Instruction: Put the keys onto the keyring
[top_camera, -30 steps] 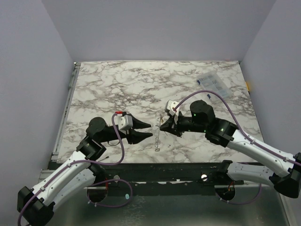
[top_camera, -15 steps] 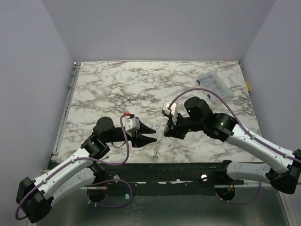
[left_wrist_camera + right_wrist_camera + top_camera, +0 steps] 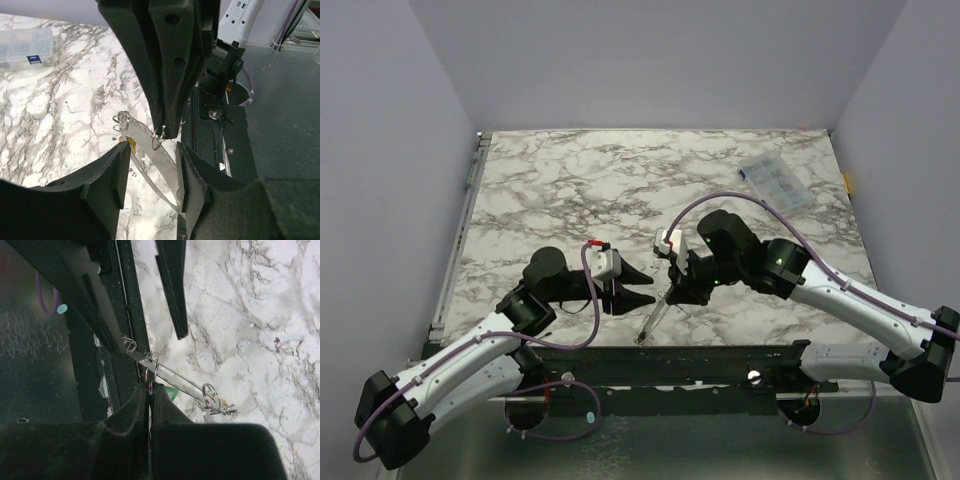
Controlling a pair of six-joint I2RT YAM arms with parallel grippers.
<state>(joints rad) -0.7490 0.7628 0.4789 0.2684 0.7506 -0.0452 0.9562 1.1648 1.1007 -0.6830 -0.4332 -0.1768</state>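
Right wrist cam: my right gripper (image 3: pixel 150 390) is pinched tight on the thin grey metal keyring (image 3: pixel 172 375), with the tiny green-headed key (image 3: pixel 173 393) right beside the tips. The ring's long axis slants toward the near edge of the white marble table (image 3: pixel 540 190). My left gripper (image 3: pixel 152 150) is partly open, and the ring and the small yellow key (image 3: pixel 131 143) sit just ahead between its fingers, so I'd guess left moves next.

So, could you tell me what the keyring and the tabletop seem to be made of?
The keyring: thin grey metal wire, likely steel, given its bright glints. The tabletop: white with grey marble veining; stone or printed laminate, I cannot tell.
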